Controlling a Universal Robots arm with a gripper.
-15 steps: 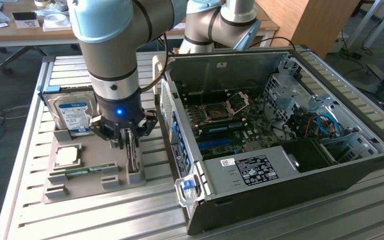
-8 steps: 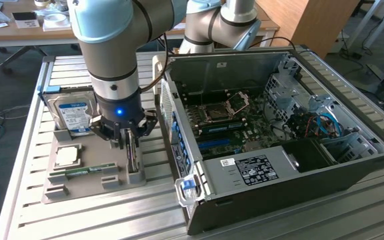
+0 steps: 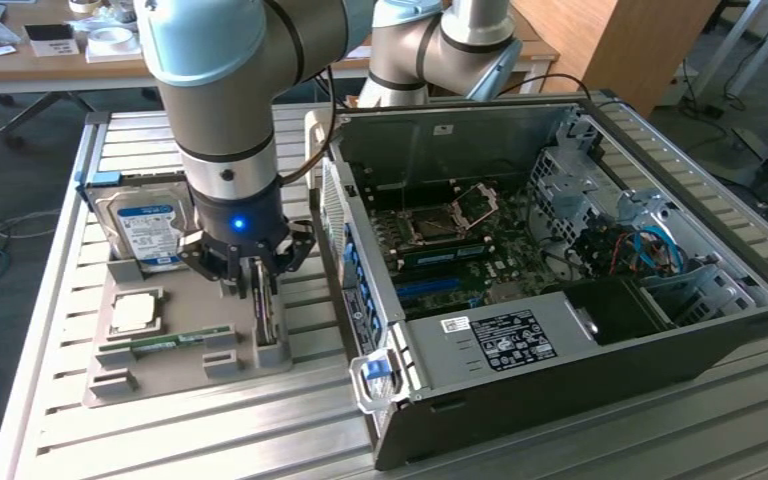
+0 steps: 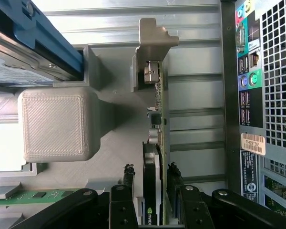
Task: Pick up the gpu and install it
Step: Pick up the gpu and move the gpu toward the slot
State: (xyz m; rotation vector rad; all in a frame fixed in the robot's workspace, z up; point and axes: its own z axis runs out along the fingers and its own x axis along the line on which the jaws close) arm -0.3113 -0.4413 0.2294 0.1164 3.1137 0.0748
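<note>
Thin dark gpu [image 4: 153,143] on edge, pale bracket [image 4: 152,38] at one end, inside the spread claw [image 4: 151,169]

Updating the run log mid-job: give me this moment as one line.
end effector: open, straddling gpu | gpu: on edge in holder, not gripped | case: open

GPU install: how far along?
Done: approach only. The jaws stand open, one on each side of the gpu. In hand: nothing is gripped, and the card stands on edge in its slot in the grey tray. Left: it is not yet lifted and not yet in the open computer case, whose card slots look empty.
</note>
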